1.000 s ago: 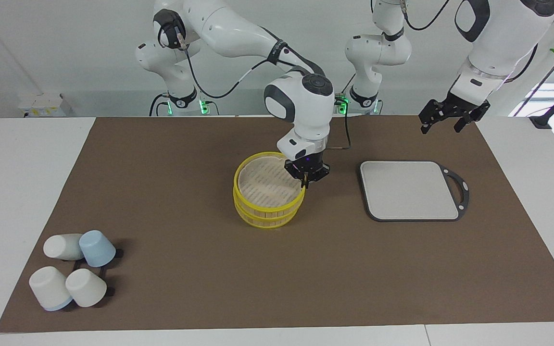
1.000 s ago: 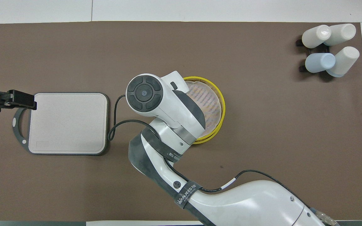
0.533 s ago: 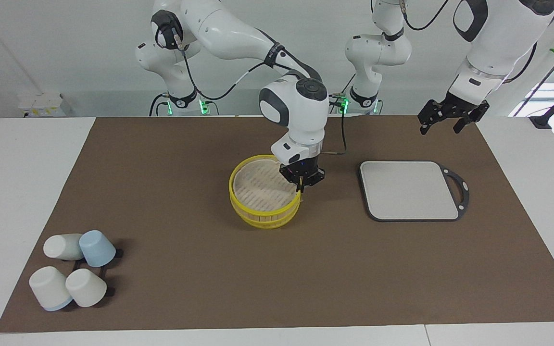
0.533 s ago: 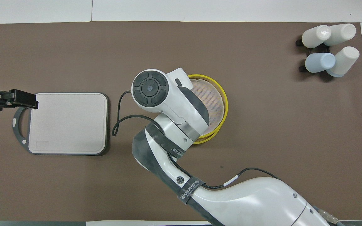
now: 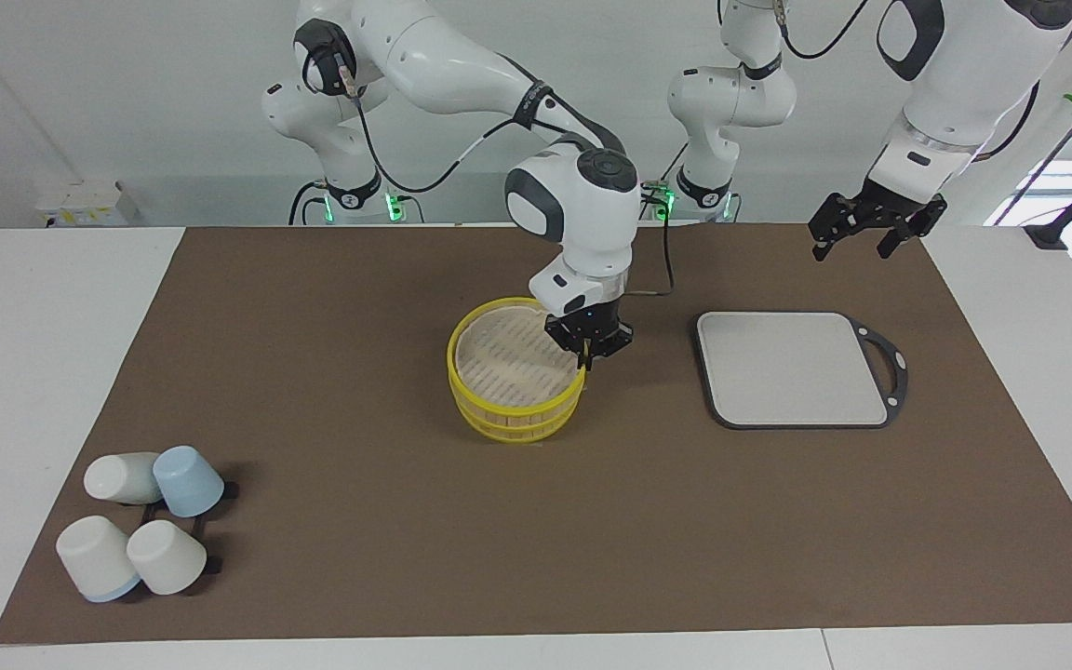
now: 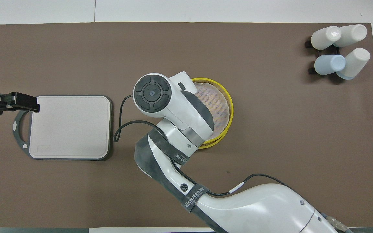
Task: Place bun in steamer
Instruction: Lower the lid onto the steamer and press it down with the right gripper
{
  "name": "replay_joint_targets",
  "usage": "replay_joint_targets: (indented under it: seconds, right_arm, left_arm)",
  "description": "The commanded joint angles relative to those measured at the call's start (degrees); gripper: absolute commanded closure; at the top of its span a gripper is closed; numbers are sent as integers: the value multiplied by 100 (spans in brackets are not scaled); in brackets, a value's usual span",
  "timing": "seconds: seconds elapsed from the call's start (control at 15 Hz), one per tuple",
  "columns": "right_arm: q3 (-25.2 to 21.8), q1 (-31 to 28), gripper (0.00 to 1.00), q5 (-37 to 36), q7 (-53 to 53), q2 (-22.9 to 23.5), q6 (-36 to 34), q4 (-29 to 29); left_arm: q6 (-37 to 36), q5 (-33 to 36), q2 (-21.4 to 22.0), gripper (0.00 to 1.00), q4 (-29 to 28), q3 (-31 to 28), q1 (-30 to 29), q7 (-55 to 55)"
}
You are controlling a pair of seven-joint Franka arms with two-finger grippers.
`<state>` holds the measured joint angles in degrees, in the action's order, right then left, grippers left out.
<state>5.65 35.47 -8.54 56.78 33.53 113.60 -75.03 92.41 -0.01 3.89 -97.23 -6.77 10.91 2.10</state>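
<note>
The steamer (image 5: 510, 370) (image 6: 221, 104), a round yellow-rimmed bamboo basket in two stacked tiers, stands mid-mat with a pale slatted surface showing on top. My right gripper (image 5: 584, 358) is shut on its upper yellow rim, on the side toward the left arm's end of the table. In the overhead view the right arm's wrist hides that gripper and part of the basket. My left gripper (image 5: 854, 244) (image 6: 21, 102) waits open in the air over the mat's edge by the grey board. The bun is out of view.
A flat grey square board (image 5: 792, 368) (image 6: 70, 126) with a dark handle ring lies beside the steamer toward the left arm's end. Several white and pale-blue cups (image 5: 140, 521) (image 6: 340, 51) lie clustered at the mat's corner farthest from the robots, at the right arm's end.
The right gripper and the steamer's top tier shifted a little toward the right arm's end, then slightly back. The left arm has stayed where it was.
</note>
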Motion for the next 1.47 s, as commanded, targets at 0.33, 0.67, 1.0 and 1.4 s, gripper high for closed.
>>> replay_joint_targets:
  seconds: [0.33, 0.67, 1.0, 1.4]
  right_arm:
    - [41, -75, 100, 106, -1, 22, -5, -29]
    - [50, -40, 100, 115, 8, 13, -84, -29]
    - [50, 12, 100, 115, 34, 5, -110, -29]
    - [50, 13, 100, 106, 17, -13, -58, -126]
  left_arm:
    - [75, 28, 24, 0, -24, -61, 69, -43]
    - [110, 28, 15, 0, -15, -35, 69, -17]
    - [110, 28, 15, 0, -6, -17, 78, -8]
    - [110, 28, 15, 0, -6, -17, 78, -8]
